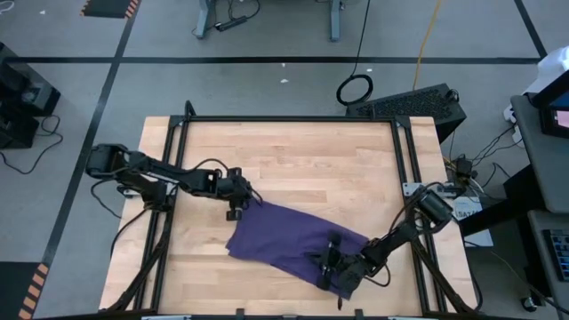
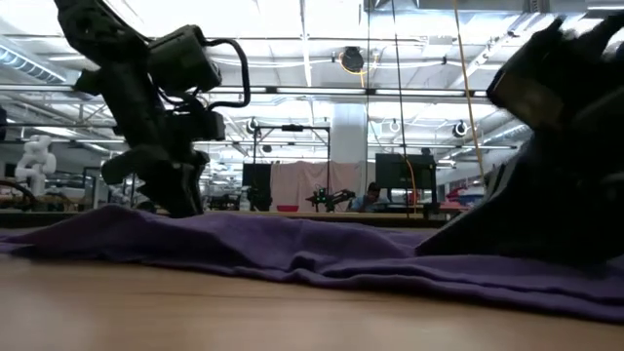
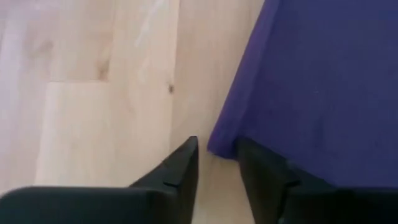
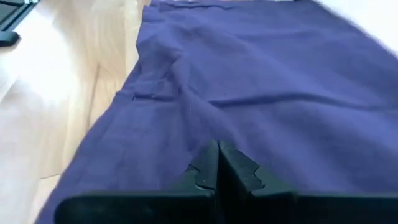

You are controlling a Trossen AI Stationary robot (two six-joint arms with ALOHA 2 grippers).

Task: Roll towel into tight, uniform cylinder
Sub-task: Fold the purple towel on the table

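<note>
The wooden surface carries the purple towel, which lies mostly flat and rumpled, stretched between the two tools. The left tool sits at the towel's far corner on the left arm's side; in its wrist view its two fingers are spread a little apart, one on bare wood and the other over the cloth, with the towel's corner reaching into the gap between them. The right tool rests on the opposite, near end of the towel, low against the cloth. Its fingers are pressed together tip to tip on top of the fabric; whether any cloth is pinched between them cannot be told. Creases run across the towel just ahead of this tool.
</note>
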